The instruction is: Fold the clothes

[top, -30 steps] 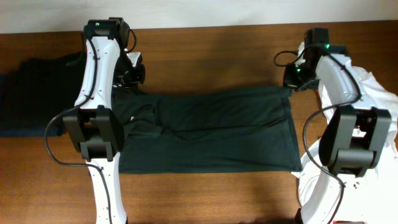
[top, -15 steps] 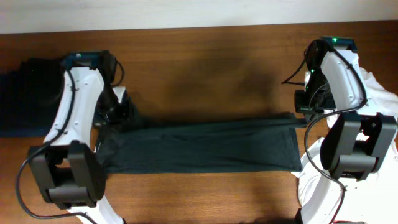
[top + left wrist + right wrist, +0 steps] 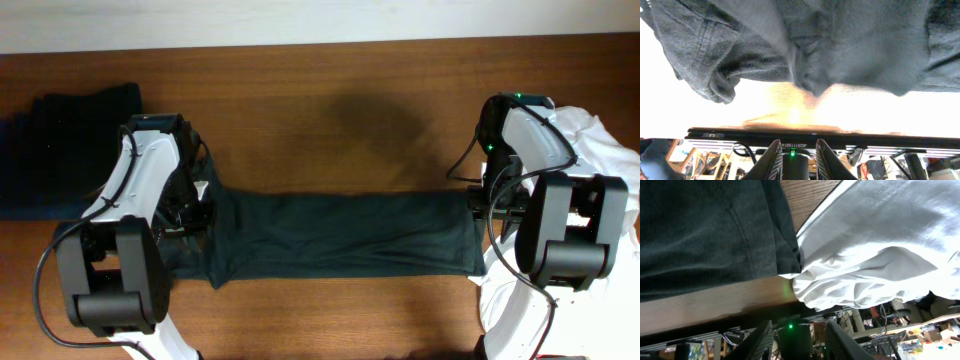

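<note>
Left claw [image 3: 797, 146] and right claw [image 3: 800, 325] are both hanging open, empty. The dark shirt [image 3: 340, 235] is lying as a strip touching the white pile [image 3: 880, 255]. I'm risking snagging that pile on regrasp, with the right claw sitting beside it.

small printed label on the dark bar below the table edge

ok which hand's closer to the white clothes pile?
Right. The right hand is at the dark shirt's right end, beside the white pile; the left hand is at the shirt's opposite end.
</note>
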